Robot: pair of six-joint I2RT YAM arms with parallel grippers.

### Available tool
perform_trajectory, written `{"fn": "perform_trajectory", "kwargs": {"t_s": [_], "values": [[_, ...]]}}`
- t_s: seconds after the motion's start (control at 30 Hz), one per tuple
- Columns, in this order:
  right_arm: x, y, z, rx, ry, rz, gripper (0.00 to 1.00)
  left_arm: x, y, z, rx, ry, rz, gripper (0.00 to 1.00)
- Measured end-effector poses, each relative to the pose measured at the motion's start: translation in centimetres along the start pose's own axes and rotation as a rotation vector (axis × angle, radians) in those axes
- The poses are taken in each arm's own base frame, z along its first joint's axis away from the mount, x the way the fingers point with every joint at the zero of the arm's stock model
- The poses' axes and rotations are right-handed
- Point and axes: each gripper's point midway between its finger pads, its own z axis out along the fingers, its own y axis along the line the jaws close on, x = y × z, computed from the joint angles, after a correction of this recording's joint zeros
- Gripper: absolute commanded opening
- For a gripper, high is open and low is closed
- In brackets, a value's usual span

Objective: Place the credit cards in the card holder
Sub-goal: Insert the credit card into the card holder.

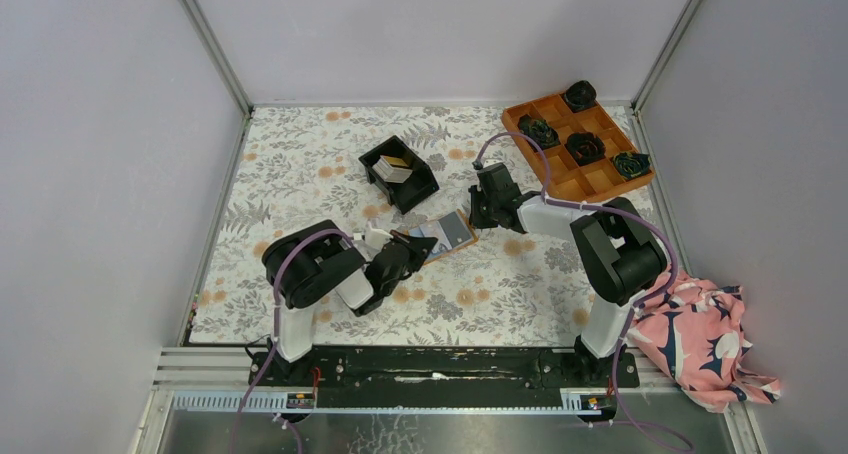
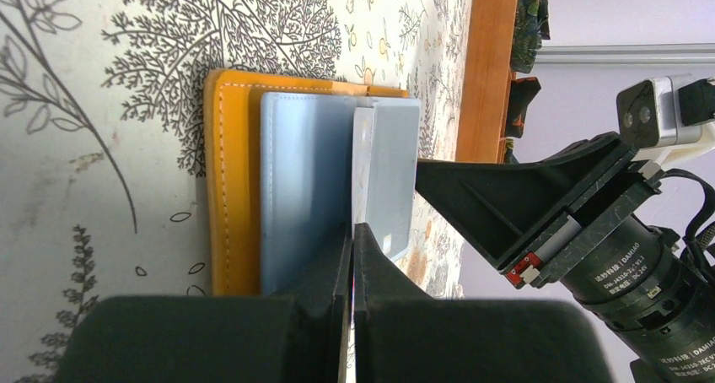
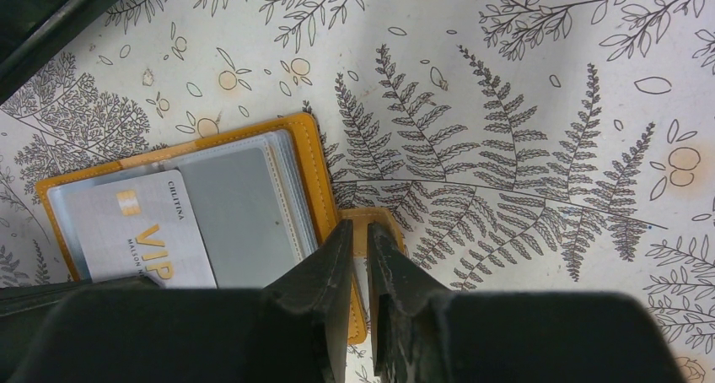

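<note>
Left end effector (image 2: 352,231), clenched, pinches a credit card (image 2: 363,159) edge-on over the open card holder (image 2: 299,189) at frame centre, probably to slide it in; right end effector (image 3: 357,231) clamps the holder's orange edge steady; more cards (image 1: 396,167) sit in the bin (image 1: 422,188), upper centre.

Card holder (image 1: 447,236) lies on the table (image 1: 300,154) — bin (image 1: 425,186) holding credit cards (image 1: 396,167) behind-left, tray (image 1: 578,179) behind-right.

floral mat (image 1: 300,164) under black bin (image 1: 425,182) | orange tray (image 1: 600,180) right of bin, further back | four dark rosettes (image 1: 585,147) in tray | crumpled pink patterned cloth (image 1: 700,339) far right of bin, nearer, off mat
</note>
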Motion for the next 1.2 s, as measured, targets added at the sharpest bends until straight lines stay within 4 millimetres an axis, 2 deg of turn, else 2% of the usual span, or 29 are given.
{"fn": "perform_trajectory", "kwargs": {"t_s": [1.07, 1.2], "values": [[-0.2, 0.2, 0.3, -0.005, -0.007, -0.001, 0.19, 1.6, -1.0, 1.5, 0.078, 0.022, -0.057, 0.0], [-0.3, 0.2, 0.4, -0.006, -0.009, -0.001, 0.19, 2.3, -1.4, 2.0, 0.078, 0.037, -0.049, 0.08]]}}
